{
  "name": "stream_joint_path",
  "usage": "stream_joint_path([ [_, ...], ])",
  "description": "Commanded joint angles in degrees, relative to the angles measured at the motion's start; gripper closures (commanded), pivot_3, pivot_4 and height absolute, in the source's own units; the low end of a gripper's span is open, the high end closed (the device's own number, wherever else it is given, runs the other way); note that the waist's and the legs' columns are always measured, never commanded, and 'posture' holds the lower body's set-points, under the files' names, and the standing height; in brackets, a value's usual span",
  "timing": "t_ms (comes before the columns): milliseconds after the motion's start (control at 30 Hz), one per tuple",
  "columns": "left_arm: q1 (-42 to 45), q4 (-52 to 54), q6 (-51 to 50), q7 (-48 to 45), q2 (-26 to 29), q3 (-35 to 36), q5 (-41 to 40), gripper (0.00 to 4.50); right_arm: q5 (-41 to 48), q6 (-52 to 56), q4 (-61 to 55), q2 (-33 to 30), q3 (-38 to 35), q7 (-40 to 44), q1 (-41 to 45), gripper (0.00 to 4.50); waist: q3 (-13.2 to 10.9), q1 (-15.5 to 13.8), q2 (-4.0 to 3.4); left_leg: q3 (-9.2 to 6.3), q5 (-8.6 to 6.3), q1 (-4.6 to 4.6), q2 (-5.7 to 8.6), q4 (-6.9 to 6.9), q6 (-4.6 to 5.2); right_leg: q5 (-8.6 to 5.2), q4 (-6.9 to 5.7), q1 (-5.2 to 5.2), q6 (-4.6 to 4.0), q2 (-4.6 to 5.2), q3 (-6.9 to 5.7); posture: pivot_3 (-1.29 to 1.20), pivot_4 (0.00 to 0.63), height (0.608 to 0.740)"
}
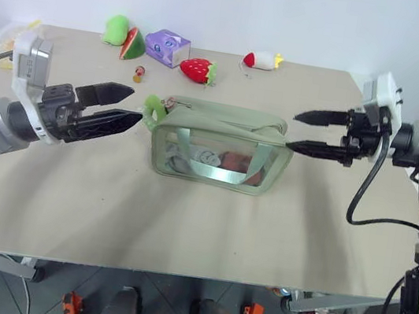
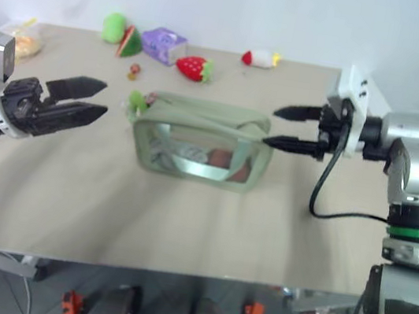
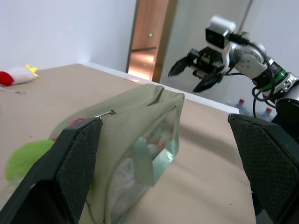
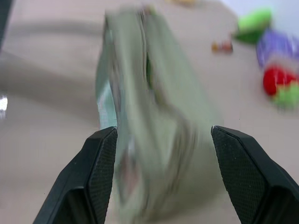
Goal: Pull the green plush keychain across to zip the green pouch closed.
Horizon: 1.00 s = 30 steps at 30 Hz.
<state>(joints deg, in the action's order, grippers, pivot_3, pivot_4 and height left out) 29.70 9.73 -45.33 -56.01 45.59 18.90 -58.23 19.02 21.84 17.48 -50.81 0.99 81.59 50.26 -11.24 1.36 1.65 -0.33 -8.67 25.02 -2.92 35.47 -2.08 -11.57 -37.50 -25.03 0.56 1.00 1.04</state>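
Observation:
The green pouch (image 1: 215, 146) stands in the middle of the table, its clear side panel facing me and its strap lying across that panel. The green plush keychain (image 1: 154, 107) hangs at the pouch's left end, beside the zip. My left gripper (image 1: 130, 106) hovers just left of the keychain, open, with nothing between its fingers. My right gripper (image 1: 300, 131) hovers just right of the pouch's right end, open and empty. In the right wrist view the pouch (image 4: 149, 116) lies ahead between the spread fingers.
Along the table's far edge lie a green plush with a watermelon slice (image 1: 125, 36), a small purple box (image 1: 167, 47), a red plush strawberry (image 1: 198, 70), a white and red plush (image 1: 261, 60) and a tiny figure (image 1: 139, 75).

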Motion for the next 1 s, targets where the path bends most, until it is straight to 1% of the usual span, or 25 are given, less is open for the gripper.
stream_joint_path([
  [33,1.75,-0.07,1.1,-1.43,0.39,-0.88,1.25,0.0,-0.48,-0.6,-3.72,-2.29,-2.61,-2.22,-2.8,1.19,0.0,0.08,0.0,0.03,0.0,-0.02,0.0,0.0,0.0,0.01,0.0,0.0,0.0,0.0,0.02,0.0,0.15,0.74],
  [133,2.75,-1.38,1.38,-1.84,-0.16,-1.59,1.88,0.0,-0.33,0.09,-5.8,-2.27,-2.65,-3.8,-5.7,1.19,0.0,0.14,0.0,0.03,0.01,-0.02,-0.01,0.01,0.01,0.04,-0.01,-0.02,0.01,-0.04,0.06,0.0,0.15,0.74],
  [233,3.47,-2.25,1.55,-2.02,-0.7,-2.15,2.27,0.0,0.18,0.87,-6.9,-1.37,-2.58,-5.27,-6.6,1.19,0.0,0.15,0.0,0.05,0.01,-0.01,-0.01,0.03,0.01,0.04,-0.01,-0.02,0.03,-0.04,0.08,0.0,0.15,0.74],
  [433,2.82,-3.54,1.58,-2.59,-0.43,-2.02,3.76,0.0,-0.53,0.62,-5.08,1.55,-1.02,-7.19,-4.35,1.19,0.0,0.14,0.0,0.07,0.01,0.0,-0.01,0.04,0.01,0.05,-0.01,-0.02,0.04,-0.04,0.11,0.0,0.15,0.74],
  [633,0.52,-4.01,1.56,-1.58,-0.76,-0.19,4.25,0.0,-0.23,0.74,-4.17,2.92,-0.46,-6.47,-3.19,1.19,0.0,0.05,0.0,0.07,0.01,0.02,-0.01,0.04,0.01,0.06,-0.01,-0.02,0.07,-0.04,0.11,0.0,0.15,0.74],
  [667,0.13,-3.91,1.54,-1.31,-0.84,0.04,4.19,0.0,-0.16,0.52,-4.15,3.06,-0.39,-6.21,-3.17,1.71,0.0,0.03,0.0,0.07,0.01,0.03,-0.01,0.04,0.01,0.06,0.0,-0.02,0.08,-0.04,0.11,0.0,0.15,0.74],
  [700,-0.19,-3.83,1.53,-1.1,-0.89,0.19,4.19,0.0,-0.03,0.35,-4.18,3.18,-0.37,-5.89,-3.19,1.84,0.0,0.02,0.0,0.07,0.01,0.03,-0.01,0.04,0.01,0.05,0.0,-0.03,0.08,-0.03,0.11,0.0,0.15,0.74],
  [733,-0.51,-3.8,1.63,-0.95,-0.93,0.31,4.25,0.0,0.22,0.42,-4.28,3.27,-0.34,-5.41,-3.2,2.27,0.0,0.01,0.0,0.07,0.01,0.03,-0.01,0.03,0.01,0.05,0.0,-0.03,0.08,-0.03,0.11,0.0,0.15,0.74],
  [867,-1.45,-4.22,2.16,0.29,-1.25,1.15,4.65,0.0,0.43,0.58,-4.3,3.66,-0.46,-4.82,-2.72,3.62,0.0,0.02,0.0,0.07,0.01,0.02,-0.01,0.04,0.01,0.05,0.0,-0.03,0.07,-0.04,0.11,0.0,0.15,0.74],
  [933,-1.34,-4.98,2.6,0.77,-1.54,1.48,5.09,0.0,0.38,0.55,-4.07,3.87,-0.45,-4.66,-2.47,4.46,0.0,0.0,0.0,0.06,0.01,0.02,-0.01,0.05,0.01,0.06,-0.01,-0.02,0.07,-0.04,0.11,0.0,0.15,0.74],
  [1000,-0.98,-6.61,3.65,1.78,-1.95,1.76,6.14,0.0,0.32,0.58,-4.07,4.02,-0.4,-4.64,-2.44,4.46,0.0,0.02,0.0,0.07,0.01,0.02,-0.01,0.06,0.01,0.06,-0.01,-0.02,0.07,-0.04,0.11,0.0,0.15,0.74],
])
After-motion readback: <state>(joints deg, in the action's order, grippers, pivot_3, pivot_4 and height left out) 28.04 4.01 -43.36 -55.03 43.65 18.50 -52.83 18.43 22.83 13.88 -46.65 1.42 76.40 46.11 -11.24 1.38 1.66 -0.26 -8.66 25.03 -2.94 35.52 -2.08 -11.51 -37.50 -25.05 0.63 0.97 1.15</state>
